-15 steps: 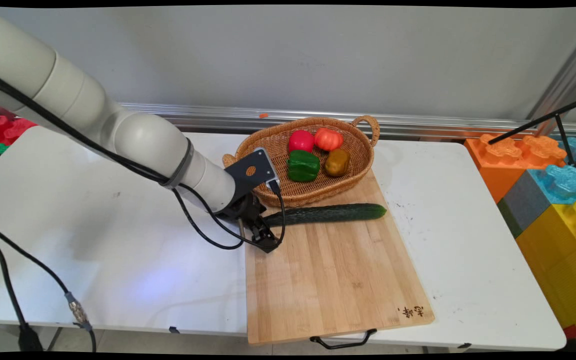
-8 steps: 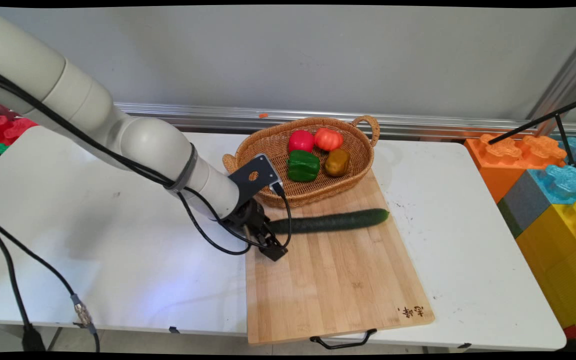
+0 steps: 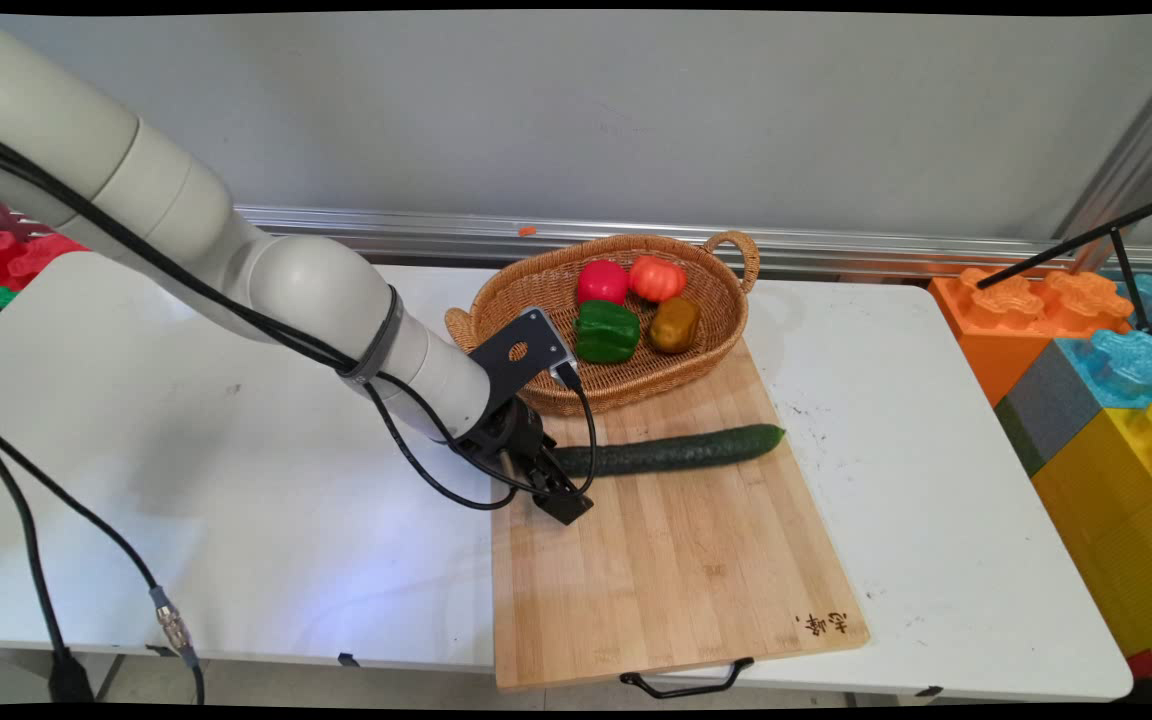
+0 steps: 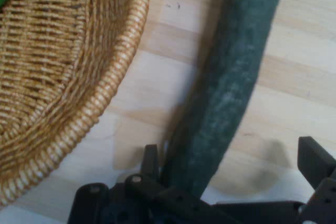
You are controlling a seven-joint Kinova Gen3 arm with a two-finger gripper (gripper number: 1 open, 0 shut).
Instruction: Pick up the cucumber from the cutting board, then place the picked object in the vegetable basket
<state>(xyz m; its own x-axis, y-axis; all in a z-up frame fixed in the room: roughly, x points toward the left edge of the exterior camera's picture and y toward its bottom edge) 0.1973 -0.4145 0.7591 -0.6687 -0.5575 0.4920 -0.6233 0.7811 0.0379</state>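
Note:
A long dark green cucumber (image 3: 676, 450) lies across the far part of a wooden cutting board (image 3: 676, 570), just in front of a wicker basket (image 3: 626, 388). My gripper (image 3: 561, 490) is down at the cucumber's left end and stands open around it. In the hand view the cucumber (image 4: 231, 93) runs up from between the fingers. One finger (image 4: 150, 157) rests against its side, while the other finger (image 4: 314, 160) stands well apart from it. The basket wall (image 4: 52, 77) is close on the left, with the board (image 4: 299, 82) underneath.
The basket holds a red pepper (image 3: 602, 282), an orange tomato-like piece (image 3: 657, 278), a green pepper (image 3: 605, 331) and a brownish pepper (image 3: 675, 324). Big coloured blocks (image 3: 1106, 400) stand off the table's right edge. A black handle (image 3: 686, 685) juts from the board's near edge.
My gripper has slid right and a little nearer along the board. The cucumber has shifted right with it and tilted slightly.

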